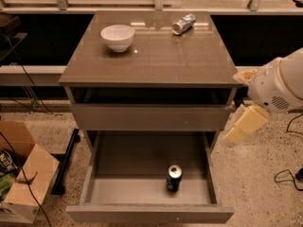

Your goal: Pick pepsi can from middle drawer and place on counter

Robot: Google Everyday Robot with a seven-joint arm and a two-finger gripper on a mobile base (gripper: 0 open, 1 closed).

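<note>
The pepsi can (173,177), dark with a silver top, stands upright in the front middle-right of the open middle drawer (151,214). The drawer is pulled far out below the cabinet. The glossy grey-brown counter (156,56) tops the cabinet. My gripper (242,126), cream-coloured on a white arm, hangs outside the cabinet's right side. It is at about the height of the closed upper drawer front, above and to the right of the can and well apart from it.
A white bowl (117,37) stands at the counter's back left and a shiny silver can (183,24) lies on its side at the back right. A cardboard box (23,183) sits on the floor at left. Cables (284,174) lie on the floor at right.
</note>
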